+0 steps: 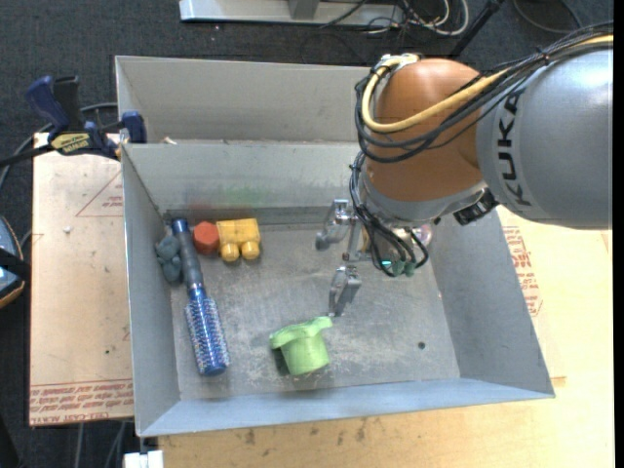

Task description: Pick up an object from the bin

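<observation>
My gripper (338,273) hangs in the middle of the bin, fingers pointing down, nothing between them. One finger (341,291) reaches low, its tip just above and right of a green plastic cup-like piece (302,347) lying on its side near the front wall. The other finger (331,224) shows higher up. The two fingers stand apart.
A blue hairbrush with a grey handle (198,305) lies along the left wall. A yellow toy block with an orange-red round part (229,238) sits at the back left. The arm and its orange cover overhang the bin's right half.
</observation>
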Robot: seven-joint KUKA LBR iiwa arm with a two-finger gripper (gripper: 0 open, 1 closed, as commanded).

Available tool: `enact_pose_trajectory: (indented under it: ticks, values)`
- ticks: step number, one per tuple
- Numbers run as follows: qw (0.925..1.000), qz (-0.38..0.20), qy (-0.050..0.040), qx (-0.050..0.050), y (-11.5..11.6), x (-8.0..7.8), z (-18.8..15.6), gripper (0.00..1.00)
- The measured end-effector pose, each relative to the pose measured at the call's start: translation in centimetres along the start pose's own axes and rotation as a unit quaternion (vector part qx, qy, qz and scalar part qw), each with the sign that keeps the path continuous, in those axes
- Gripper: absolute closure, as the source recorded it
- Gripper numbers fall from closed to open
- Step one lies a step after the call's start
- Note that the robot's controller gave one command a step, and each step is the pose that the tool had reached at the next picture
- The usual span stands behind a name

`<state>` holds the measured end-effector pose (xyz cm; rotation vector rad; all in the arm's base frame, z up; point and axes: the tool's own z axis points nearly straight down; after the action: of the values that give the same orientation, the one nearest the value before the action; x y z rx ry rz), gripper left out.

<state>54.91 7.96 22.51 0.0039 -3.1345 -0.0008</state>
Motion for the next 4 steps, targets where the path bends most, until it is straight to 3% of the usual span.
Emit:
enact_pose_trajectory:
  ticks: [1, 2, 3, 4]
  values:
    - [0.9681, -0.251, -0.0072, 0.001, 1.0, 0.7, 15.1, 0.0]
    - [0.8749, -0.484, -0.0032, 0.001, 2.8, 6.1, 12.6, 0.0]
    - [0.8291, -0.559, -0.0034, 0.001, 5.4, 6.9, 12.6, 0.0]
    - [0.7896, -0.614, -0.0081, 0.001, 4.6, 6.2, 15.0, 0.0]
